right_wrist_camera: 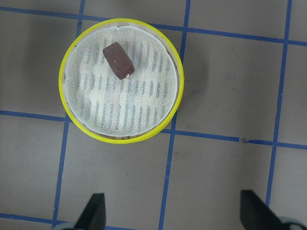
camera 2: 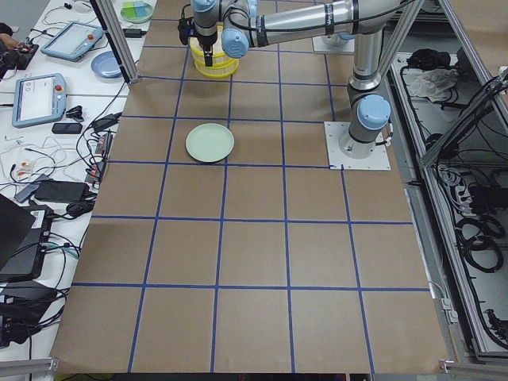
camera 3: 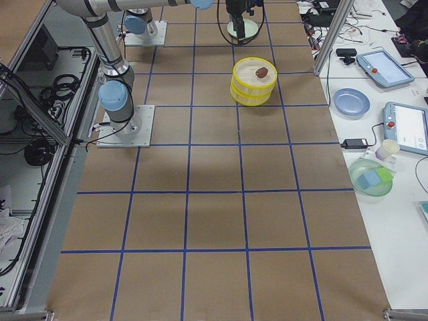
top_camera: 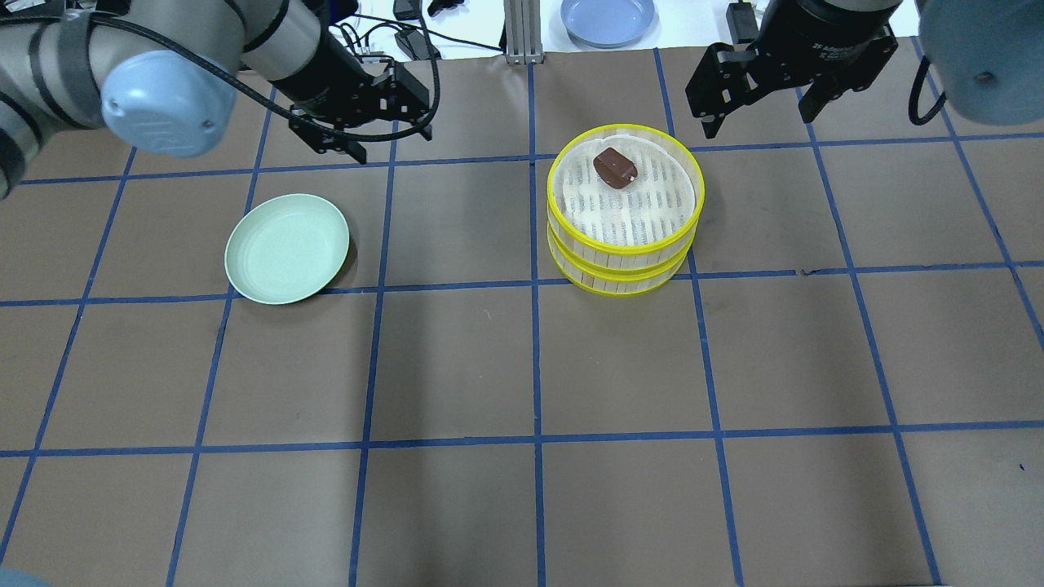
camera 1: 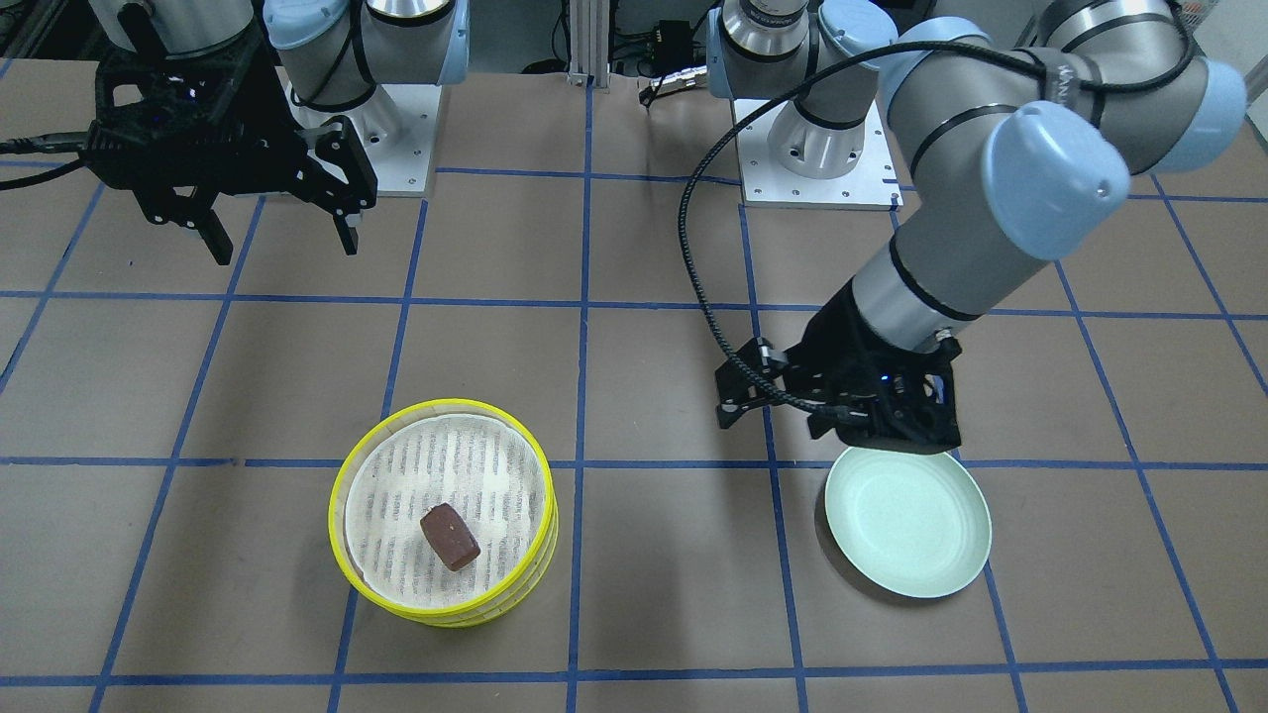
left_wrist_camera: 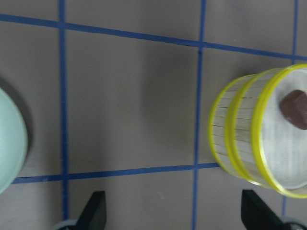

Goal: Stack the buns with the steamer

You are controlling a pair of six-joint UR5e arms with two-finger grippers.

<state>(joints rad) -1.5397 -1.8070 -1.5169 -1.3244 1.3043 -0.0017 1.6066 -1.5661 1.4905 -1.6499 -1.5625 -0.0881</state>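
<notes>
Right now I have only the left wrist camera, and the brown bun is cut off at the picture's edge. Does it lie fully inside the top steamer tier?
Observer: Yes. The right wrist view shows the brown bun whole, on the liner of the top steamer tier, off centre, clear of the rim.
Operator: And the other arm?
Observer: The right gripper hangs open, holding nothing, touching neither bun nor tier.
Operator: What is cut off at my left edge?
Observer: A pale green plate; overhead, nothing lies on it.

White lettering on the right gripper (top_camera: 757,116) is too small to read.
</notes>
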